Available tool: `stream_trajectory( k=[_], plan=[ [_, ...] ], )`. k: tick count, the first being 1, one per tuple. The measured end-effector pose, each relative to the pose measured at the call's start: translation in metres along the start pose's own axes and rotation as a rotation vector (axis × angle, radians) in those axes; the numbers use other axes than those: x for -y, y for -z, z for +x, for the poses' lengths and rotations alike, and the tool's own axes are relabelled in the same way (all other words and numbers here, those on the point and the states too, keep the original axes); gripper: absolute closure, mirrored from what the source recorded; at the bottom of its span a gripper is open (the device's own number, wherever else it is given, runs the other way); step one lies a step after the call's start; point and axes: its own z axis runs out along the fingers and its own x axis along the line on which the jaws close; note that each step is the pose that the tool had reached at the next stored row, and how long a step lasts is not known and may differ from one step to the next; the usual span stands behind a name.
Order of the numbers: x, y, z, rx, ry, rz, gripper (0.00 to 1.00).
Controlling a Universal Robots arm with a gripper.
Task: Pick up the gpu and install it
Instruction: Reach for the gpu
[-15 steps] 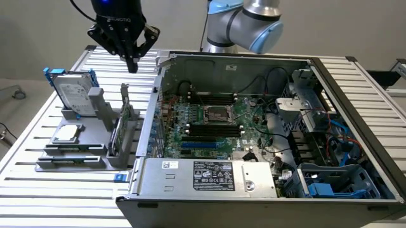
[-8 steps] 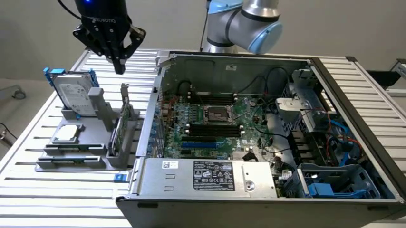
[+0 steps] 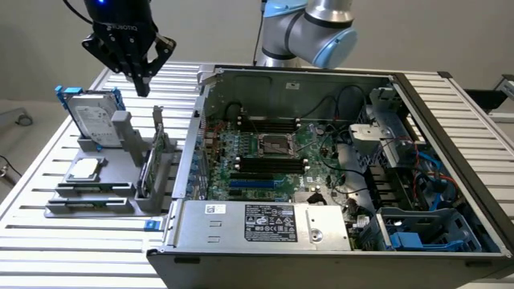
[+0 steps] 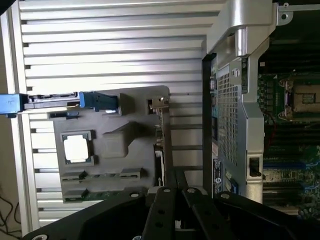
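I am hovering shut and empty above the gpu's holder.
My gripper (image 3: 143, 89) is hanging with its fingers pressed together, holding nothing, over the far end of the gray holder (image 3: 132, 205). The gpu (image 3: 151, 161) is standing on edge in the holder's slot on the side facing the computer case (image 3: 241, 265). Its long axis is running along that slot, below my fingertips.

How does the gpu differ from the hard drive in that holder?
The gpu is a thin green card with a silver end bracket; the hard drive is a thicker silver block in a blue frame. The gpu stands on the side beside the computer case; the hard drive stands at the side away from it. Both stand on edge in the gray holder.
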Motion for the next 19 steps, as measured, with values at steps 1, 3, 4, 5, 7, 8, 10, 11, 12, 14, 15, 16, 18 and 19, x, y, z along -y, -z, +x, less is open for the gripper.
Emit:
stream_trajectory(
  k=[1,3,4,5,7,8,10,11,12,14,15,16,18,19],
  plan=[
    [0.0,-0.0003,0.001,-0.0006,0.005,0.0041,0.89],
    [0.0001,-0.0012,0.004,-0.0013,0.015,0.0105,0.89],
    [0.0001,-0.0021,0.006,-0.0012,0.021,0.0119,0.89],
    [0.0001,-0.0031,0.007,-0.0011,0.027,0.0124,0.89],
    [0.0001,-0.0059,0.012,-0.001,0.036,0.0129,0.89],
    [-0.0001,-0.0077,0.015,-0.0009,0.038,0.0129,0.89],
    [-0.0005,-0.0103,0.021,-0.0008,0.042,0.013,0.89],
    [-0.0005,-0.0105,0.022,-0.0007,0.046,0.0131,0.89],
    [-0.0005,-0.0104,0.022,-0.0008,0.046,0.0131,0.89],
    [-0.0005,-0.0104,0.022,-0.0008,0.046,0.0132,0.89],
    [-0.0005,-0.0104,0.022,-0.0008,0.046,0.0132,0.89],
    [-0.0005,-0.0104,0.022,-0.0008,0.046,0.0132,0.89],
    [-0.0005,-0.0104,0.022,-0.0007,0.046,0.0132,0.89],
    [-0.0005,-0.0104,0.022,-0.0008,0.046,0.0132,0.89]
  ],
)
